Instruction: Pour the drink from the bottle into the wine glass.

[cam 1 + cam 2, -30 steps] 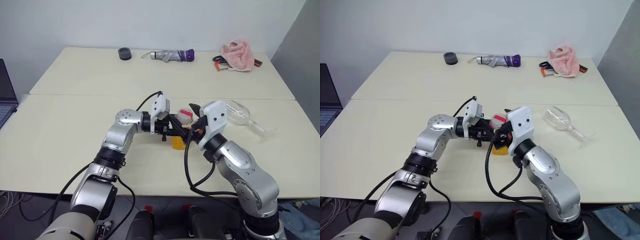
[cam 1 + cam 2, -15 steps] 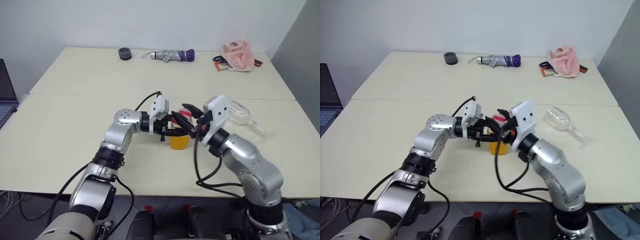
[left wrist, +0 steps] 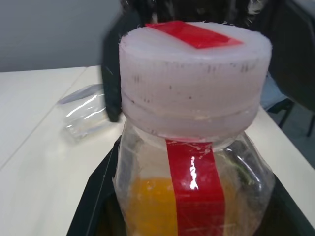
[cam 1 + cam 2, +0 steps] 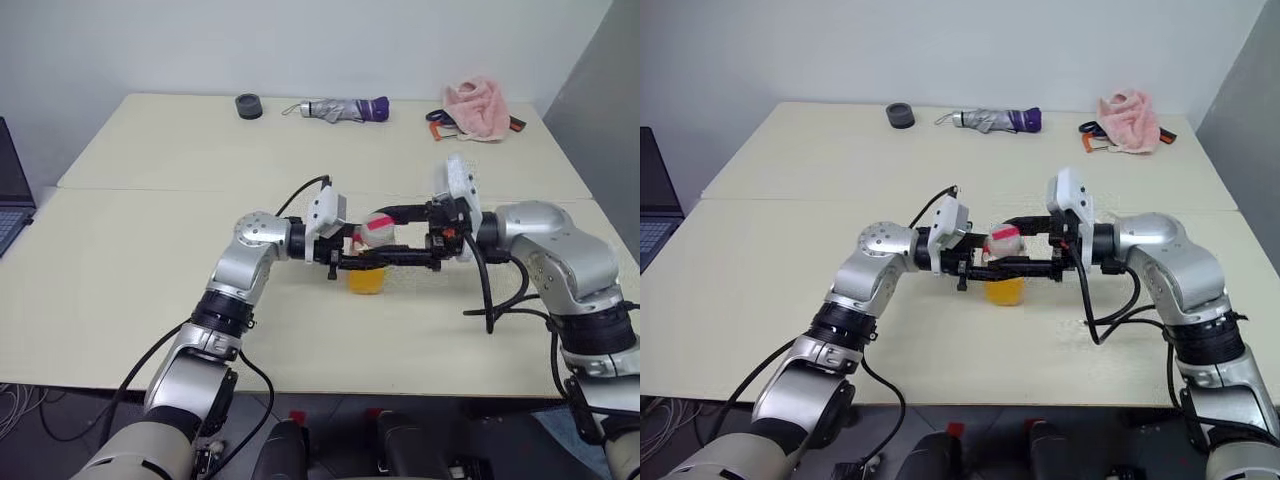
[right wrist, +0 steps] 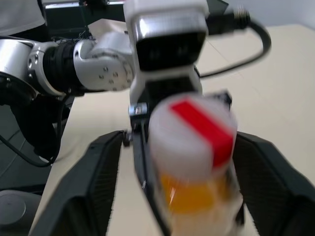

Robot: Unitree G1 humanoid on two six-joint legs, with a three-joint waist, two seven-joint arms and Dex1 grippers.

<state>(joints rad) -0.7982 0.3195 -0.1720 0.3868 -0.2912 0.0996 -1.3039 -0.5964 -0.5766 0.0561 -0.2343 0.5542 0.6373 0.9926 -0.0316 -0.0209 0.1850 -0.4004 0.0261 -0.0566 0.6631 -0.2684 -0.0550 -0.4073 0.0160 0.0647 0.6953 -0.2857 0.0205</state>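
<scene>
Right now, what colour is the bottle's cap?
The cap is pale pink with a red stripe, clearest in the left wrist view.

My workspace: office or lab test room. Evidence: two plain cream rectangular tables [image 4: 150, 260] pushed together, bare white wall [image 4: 300, 40], dark open laptop [image 4: 12, 190] at my left edge, loose everyday props at far side: folded grey-purple umbrella [image 4: 345, 109], crumpled pink cloth [image 4: 477, 108].
</scene>
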